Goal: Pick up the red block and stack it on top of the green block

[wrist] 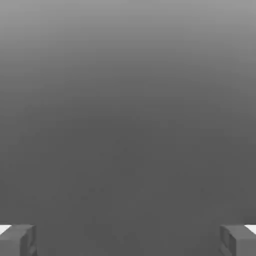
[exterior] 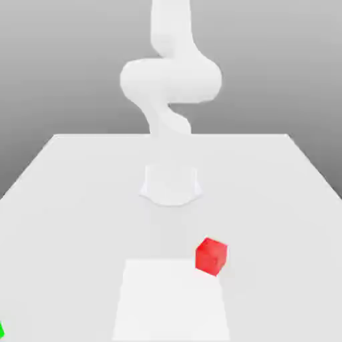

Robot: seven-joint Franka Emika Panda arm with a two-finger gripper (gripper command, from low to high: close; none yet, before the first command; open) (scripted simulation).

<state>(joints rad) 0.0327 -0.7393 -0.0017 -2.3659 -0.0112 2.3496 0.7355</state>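
Observation:
The red block (exterior: pixel 211 256) is a small cube resting on the white table (exterior: pixel 80 194), toward the exterior view's right and near the front. Only a sliver of the green block (exterior: pixel 1 330) shows, at the front corner on the exterior view's left. The white arm (exterior: pixel 170 80) rises from its base and leaves the picture at the top, so the hand is out of the exterior view. In the hand view my gripper (wrist: pixel 128 240) is open, its grey fingertips (wrist: pixel 17 240) far apart with nothing between them. That view shows only plain grey background and neither block.
The arm's round base (exterior: pixel 171 184) stands mid-table, behind the red block. A brighter white rectangular patch (exterior: pixel 170 300) lies on the tabletop at the front, its far right corner next to the red block.

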